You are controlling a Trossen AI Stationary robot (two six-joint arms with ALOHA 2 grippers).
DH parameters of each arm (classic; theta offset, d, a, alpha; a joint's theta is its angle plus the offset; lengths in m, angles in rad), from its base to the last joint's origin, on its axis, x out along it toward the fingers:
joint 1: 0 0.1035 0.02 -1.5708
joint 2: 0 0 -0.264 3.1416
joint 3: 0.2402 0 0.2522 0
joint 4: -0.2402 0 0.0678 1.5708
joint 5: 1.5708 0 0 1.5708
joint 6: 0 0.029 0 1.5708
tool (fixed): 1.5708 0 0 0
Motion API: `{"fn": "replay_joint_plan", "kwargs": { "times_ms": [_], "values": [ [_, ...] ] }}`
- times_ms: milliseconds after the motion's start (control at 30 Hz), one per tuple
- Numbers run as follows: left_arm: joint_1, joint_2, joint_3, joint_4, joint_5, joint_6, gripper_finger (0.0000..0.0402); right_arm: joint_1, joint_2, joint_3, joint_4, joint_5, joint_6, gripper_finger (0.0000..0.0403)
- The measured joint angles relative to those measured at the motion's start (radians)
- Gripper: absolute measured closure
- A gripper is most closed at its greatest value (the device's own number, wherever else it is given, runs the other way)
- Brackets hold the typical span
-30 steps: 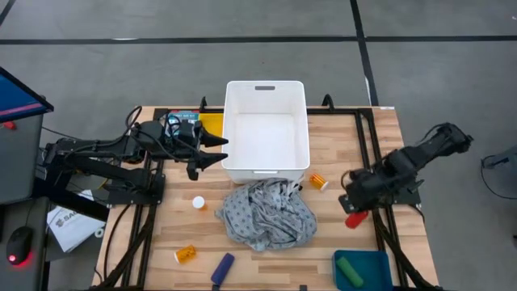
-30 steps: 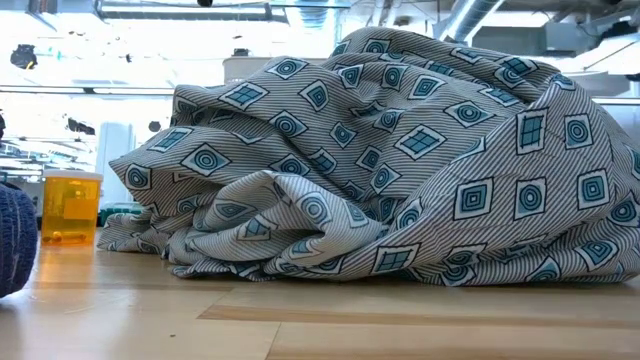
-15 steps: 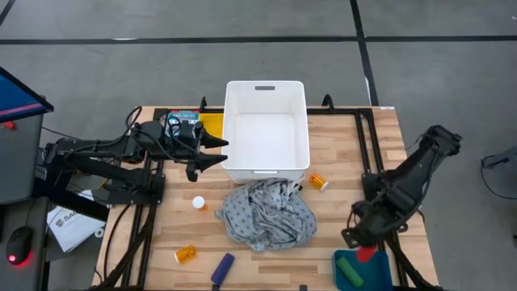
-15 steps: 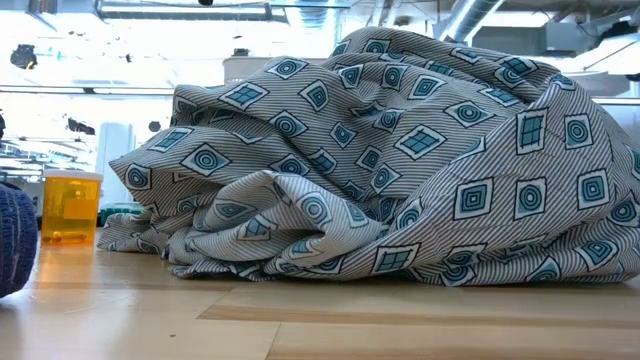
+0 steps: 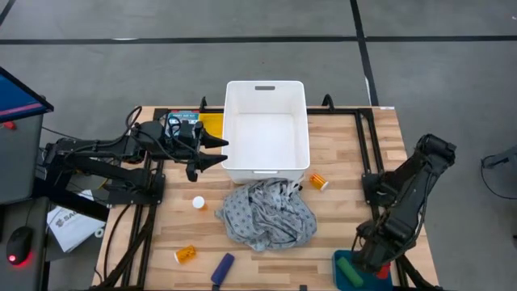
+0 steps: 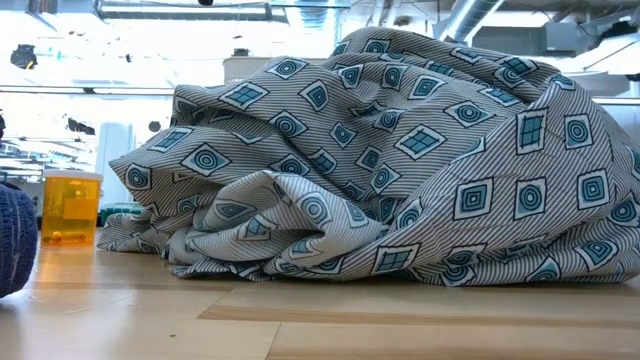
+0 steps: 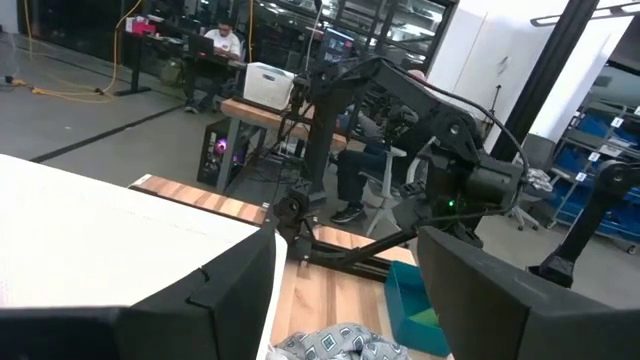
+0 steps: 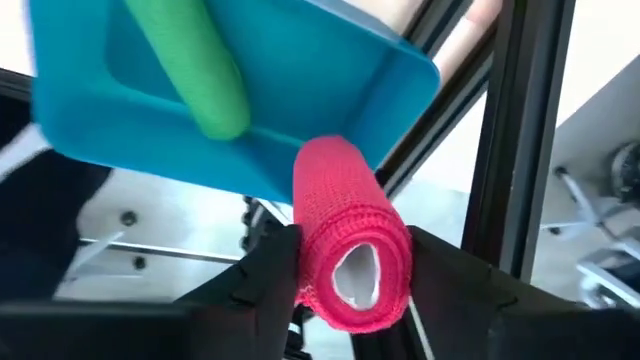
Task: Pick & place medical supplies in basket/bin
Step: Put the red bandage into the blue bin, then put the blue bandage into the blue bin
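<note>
Red roll (image 8: 350, 245) pinched in right end effector (image 8: 350, 262).

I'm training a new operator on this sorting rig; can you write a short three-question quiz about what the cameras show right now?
1. True or false: the right gripper is shut on a red gauze roll.
2. What already lies in the blue tray at the table's near right corner?
A. an orange pill bottle
B. a green roll
C. a white cap
3. Fill in: the left gripper hangs open beside the white ____, holding nothing.

Key
1. True: in the right wrist view the fingers clamp the roll on both sides.
2. B
3. bin
</note>
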Motion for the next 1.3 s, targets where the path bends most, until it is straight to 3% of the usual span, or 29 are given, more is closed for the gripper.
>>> {"fn": "replay_joint_plan", "kwargs": {
  "times_ms": [300,533,733,1000,1200,1300],
  "values": [
    [0.000,0.000,0.000,0.001,0.000,-0.004,0.0165,0.011,0.031,-0.060,0.130,-0.050,-0.026,0.0147],
    [0.000,0.000,0.000,0.002,-0.001,-0.012,0.0165,-0.009,0.030,-0.072,0.145,-0.026,-0.033,0.0143],
    [0.000,0.000,0.000,0.003,-0.001,-0.013,0.0165,-0.071,0.017,-0.071,0.153,0.063,-0.058,0.0143],
    [0.000,0.000,0.000,0.003,-0.002,-0.013,0.0165,-0.177,0.011,-0.069,0.127,0.150,-0.216,0.0143],
    [0.000,0.000,0.000,0.001,-0.007,-0.004,0.0165,-0.298,0.011,-0.069,0.164,0.279,-0.358,0.0143],
    [0.000,0.000,0.000,-0.008,0.045,-0.001,0.0165,-0.345,0.011,-0.069,0.200,0.298,-0.415,0.0143]
  ]
}}
